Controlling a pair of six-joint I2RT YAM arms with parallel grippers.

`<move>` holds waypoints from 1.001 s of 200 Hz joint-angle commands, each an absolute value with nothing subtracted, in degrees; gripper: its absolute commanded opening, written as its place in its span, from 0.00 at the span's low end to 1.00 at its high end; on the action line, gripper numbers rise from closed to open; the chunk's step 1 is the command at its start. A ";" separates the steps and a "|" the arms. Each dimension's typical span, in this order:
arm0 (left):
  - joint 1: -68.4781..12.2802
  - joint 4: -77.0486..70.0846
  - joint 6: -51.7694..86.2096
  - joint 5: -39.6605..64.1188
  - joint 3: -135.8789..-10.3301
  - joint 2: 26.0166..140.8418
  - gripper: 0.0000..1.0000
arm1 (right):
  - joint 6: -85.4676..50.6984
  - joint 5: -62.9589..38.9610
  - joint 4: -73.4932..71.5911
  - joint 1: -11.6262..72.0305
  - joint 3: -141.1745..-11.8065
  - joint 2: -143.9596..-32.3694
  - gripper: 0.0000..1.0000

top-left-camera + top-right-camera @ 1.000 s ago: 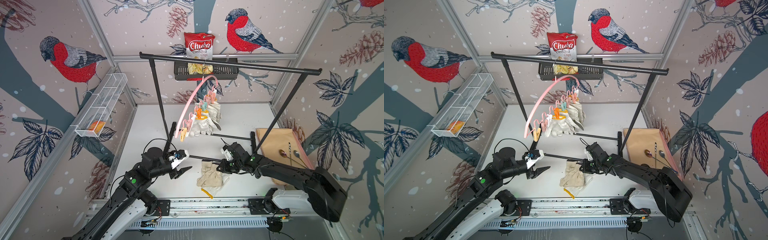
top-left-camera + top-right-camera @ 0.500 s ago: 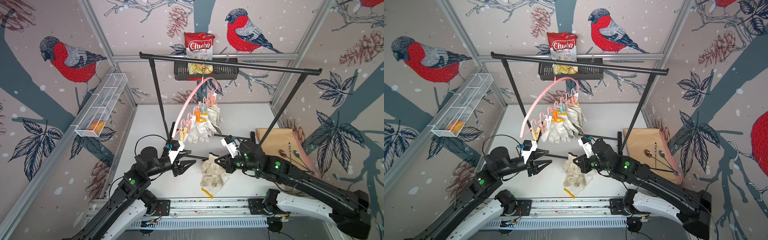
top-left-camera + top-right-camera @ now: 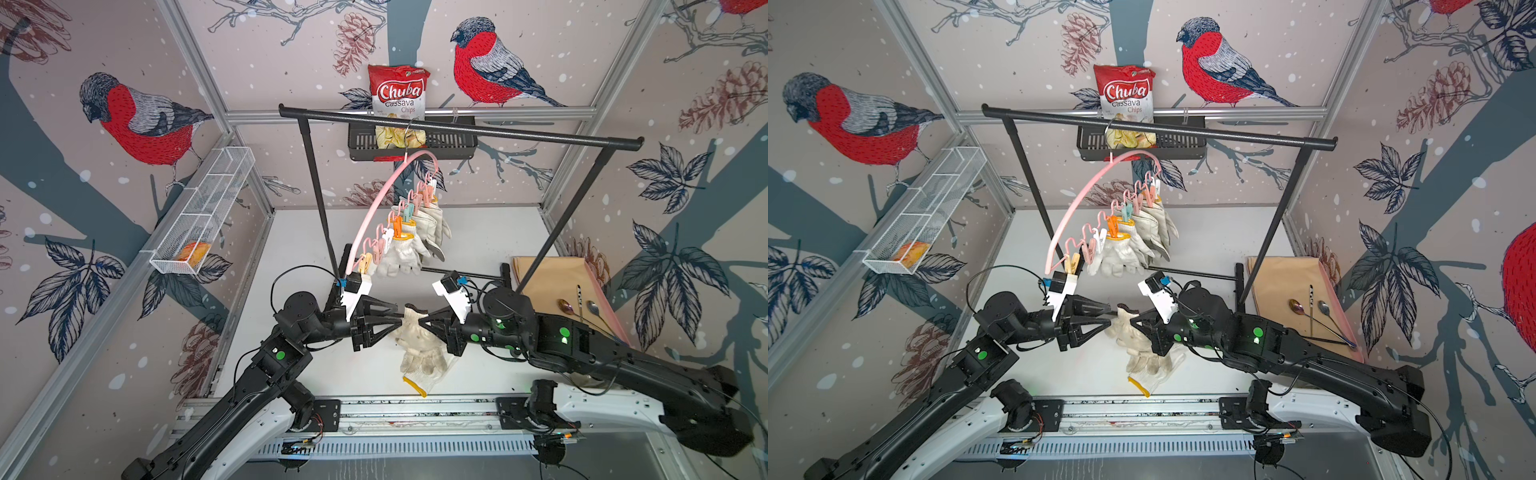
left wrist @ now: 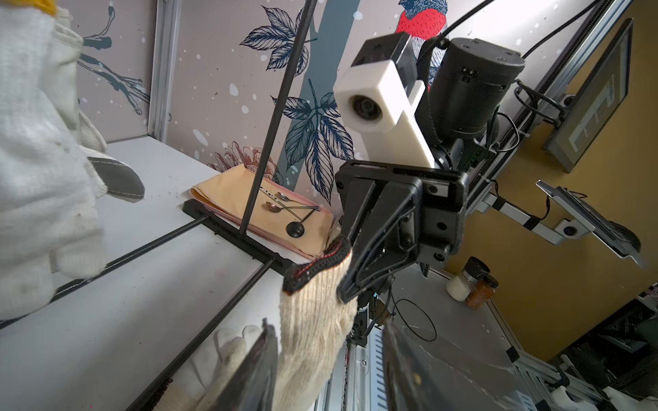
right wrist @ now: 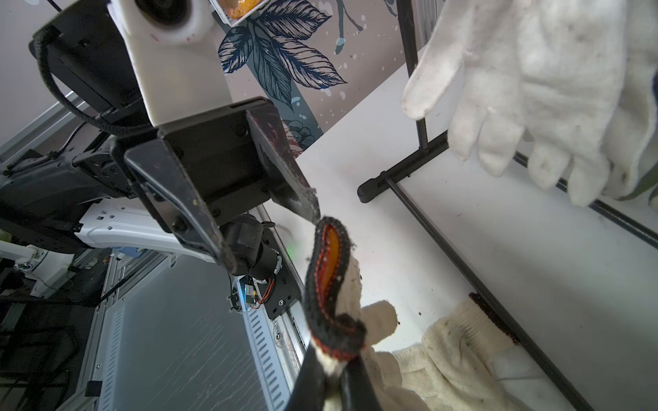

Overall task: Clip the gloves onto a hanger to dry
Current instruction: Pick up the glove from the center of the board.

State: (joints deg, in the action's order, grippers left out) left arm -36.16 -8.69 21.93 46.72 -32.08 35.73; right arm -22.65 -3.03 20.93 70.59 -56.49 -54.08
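Observation:
A cream knitted glove (image 3: 412,321) with a black and red cuff edge (image 5: 327,270) hangs above the table, and my right gripper (image 3: 422,324) is shut on that cuff. My left gripper (image 3: 398,316) faces it from the other side. Its jaws stand open astride the cuff (image 4: 317,302); one finger (image 4: 260,356) lies against the knit, the other (image 4: 395,356) is apart. More gloves (image 3: 424,359) lie on the table below. The pink hanger (image 3: 374,208) hangs from the rack with white gloves (image 3: 401,255) pegged on it.
The black garment rack (image 3: 457,129) spans the cell, and its base bars (image 5: 463,270) cross the table near the loose gloves. A beige folder (image 3: 552,278) with spoons lies at the right. A wire basket (image 3: 199,216) is fixed to the left wall.
My right gripper has raised the glove off the table. My left gripper has moved in to the cuff and its jaws have narrowed around it.

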 commanded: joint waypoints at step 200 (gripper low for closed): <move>-37.07 -13.93 19.05 48.38 -33.72 37.39 0.36 | -20.56 1.32 14.44 77.52 -59.33 -57.13 0.09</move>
State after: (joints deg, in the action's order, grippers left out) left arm -36.97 -9.21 17.89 46.54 -33.04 36.64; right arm -21.15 0.21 16.88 77.47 -59.64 -57.14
